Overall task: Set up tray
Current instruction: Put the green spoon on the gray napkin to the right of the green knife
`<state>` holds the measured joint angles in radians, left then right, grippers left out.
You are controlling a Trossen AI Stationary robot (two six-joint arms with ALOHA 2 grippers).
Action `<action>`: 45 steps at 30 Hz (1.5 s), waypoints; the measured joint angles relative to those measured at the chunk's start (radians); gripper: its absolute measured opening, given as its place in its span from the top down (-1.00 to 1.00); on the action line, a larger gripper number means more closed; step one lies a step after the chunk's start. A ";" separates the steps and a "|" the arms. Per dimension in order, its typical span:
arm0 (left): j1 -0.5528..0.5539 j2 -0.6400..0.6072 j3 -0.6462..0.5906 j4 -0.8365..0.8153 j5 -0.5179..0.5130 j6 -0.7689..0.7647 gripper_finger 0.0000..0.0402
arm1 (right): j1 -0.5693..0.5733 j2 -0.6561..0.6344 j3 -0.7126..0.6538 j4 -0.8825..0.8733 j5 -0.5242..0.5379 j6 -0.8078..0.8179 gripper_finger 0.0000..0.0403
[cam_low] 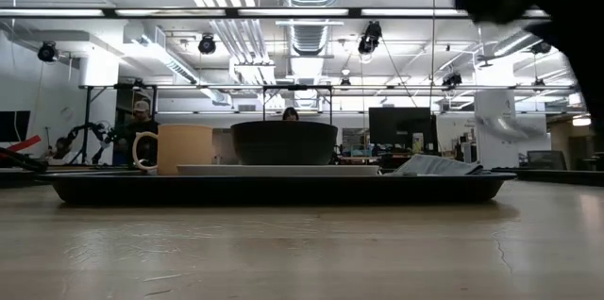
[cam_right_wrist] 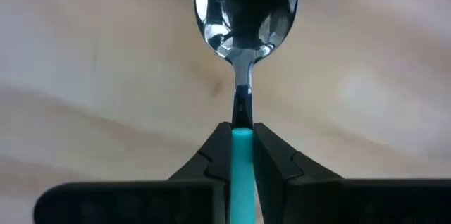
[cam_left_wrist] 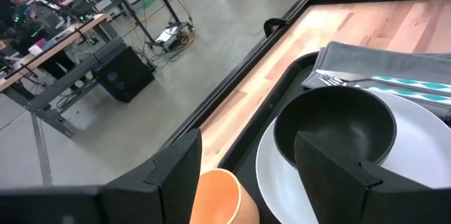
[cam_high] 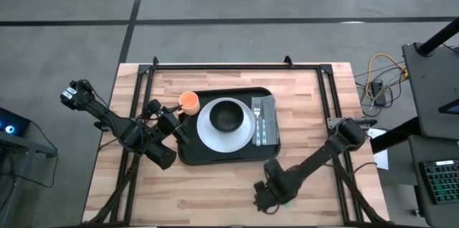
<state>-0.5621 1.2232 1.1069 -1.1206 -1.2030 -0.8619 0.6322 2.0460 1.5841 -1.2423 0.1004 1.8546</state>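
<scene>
right end effector (cam_right_wrist: pixel 242 155) pinches teal spoon (cam_right_wrist: pixel 243 48) handle, low over worktop (cam_high: pixel 215 192) at lower centre, likely lifting it for tray | left end effector (cam_left_wrist: pixel 246 175) wide, hovers at orange cup (cam_high: pixel 188 100) | tray (cam_high: pixel 188 153) mid-frame holds plate (cam_high: pixel 208 138), bowl (cam_high: pixel 229 115), napkin (cam_high: pixel 269 106), fork (cam_high: pixel 257 113) | no readable writing

Left arm: reaches in from the left side, bent at the elbow.
Left gripper (cam_high: pixel 174 126): fingers (cam_left_wrist: pixel 176 175) spread wide apart, holding nothing, high over the left end of the tray (cam_high: pixel 188 158).
Right arm: stretches from the right side toward the near edge.
Right gripper (cam_right_wrist: pixel 241 139): fingers pinched tight on the spoon (cam_right_wrist: pixel 243 20) handle.
</scene>
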 joint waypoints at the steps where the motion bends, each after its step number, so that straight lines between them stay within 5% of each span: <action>1: 0.000 0.000 0.000 0.000 0.000 0.000 -0.03 | -0.013 -0.008 0.025 -0.055 0.036 0.000 0.89; 6: 0.000 0.000 0.000 0.003 0.001 0.000 -0.03 | -0.129 -0.020 0.114 -0.259 0.150 -0.021 0.89; 22: 0.000 0.000 0.000 0.003 0.025 0.000 -0.03 | -0.666 -0.025 0.058 -0.109 0.243 -0.575 0.89; 45: 0.000 0.000 -0.001 0.002 0.044 0.000 -0.03 | -0.776 -0.103 -0.081 0.079 0.143 -0.653 0.89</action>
<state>-0.5621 1.2232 1.1057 -1.1191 -1.1588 -0.8619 -0.1437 1.9434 1.5031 -1.1633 0.2431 1.2014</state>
